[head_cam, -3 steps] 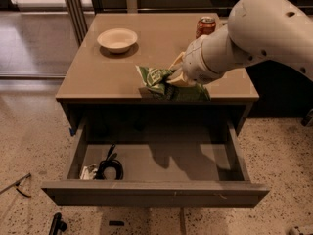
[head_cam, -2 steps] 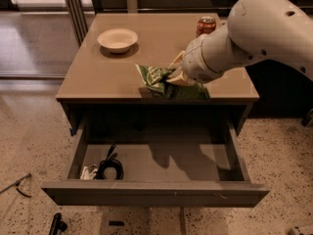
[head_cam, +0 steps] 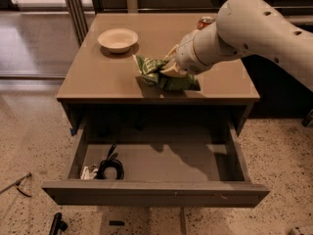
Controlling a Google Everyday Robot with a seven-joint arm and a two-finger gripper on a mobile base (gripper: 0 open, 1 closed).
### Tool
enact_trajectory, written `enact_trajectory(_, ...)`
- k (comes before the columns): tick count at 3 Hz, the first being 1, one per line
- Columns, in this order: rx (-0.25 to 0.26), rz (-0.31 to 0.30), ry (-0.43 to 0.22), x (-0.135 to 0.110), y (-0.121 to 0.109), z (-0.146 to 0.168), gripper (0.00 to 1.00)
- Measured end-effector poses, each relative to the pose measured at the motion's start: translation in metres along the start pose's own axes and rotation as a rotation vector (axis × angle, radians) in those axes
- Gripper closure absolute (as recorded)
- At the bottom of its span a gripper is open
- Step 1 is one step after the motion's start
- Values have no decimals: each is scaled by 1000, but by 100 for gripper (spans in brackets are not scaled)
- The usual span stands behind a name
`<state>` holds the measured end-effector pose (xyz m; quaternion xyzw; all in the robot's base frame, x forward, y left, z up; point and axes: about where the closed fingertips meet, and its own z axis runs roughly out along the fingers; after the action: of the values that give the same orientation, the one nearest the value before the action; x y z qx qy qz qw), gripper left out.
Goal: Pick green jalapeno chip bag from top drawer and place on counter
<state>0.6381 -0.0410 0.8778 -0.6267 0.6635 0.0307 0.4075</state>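
Observation:
The green jalapeno chip bag (head_cam: pixel 155 72) hangs crumpled over the front part of the tan counter (head_cam: pixel 98 75), just behind its front edge. My gripper (head_cam: pixel 172 68) is at the bag, coming in from the right on the big white arm (head_cam: pixel 254 28), and it holds the bag's middle. The top drawer (head_cam: pixel 156 192) is pulled fully open below the counter, and its grey inside shows.
A white bowl (head_cam: pixel 118 39) stands at the counter's back left. An orange soda can (head_cam: pixel 205 22) stands at the back, partly hidden by the arm. A coiled black cable (head_cam: pixel 110 166) and a small white item (head_cam: pixel 88 171) lie in the drawer's left front corner.

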Motion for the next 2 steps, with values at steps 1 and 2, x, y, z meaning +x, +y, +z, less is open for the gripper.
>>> enact_trajectory(1,-3,71,-5,2,-18,24,100)
enact_trajectory(2,4,166,0,4,-30,36,100)
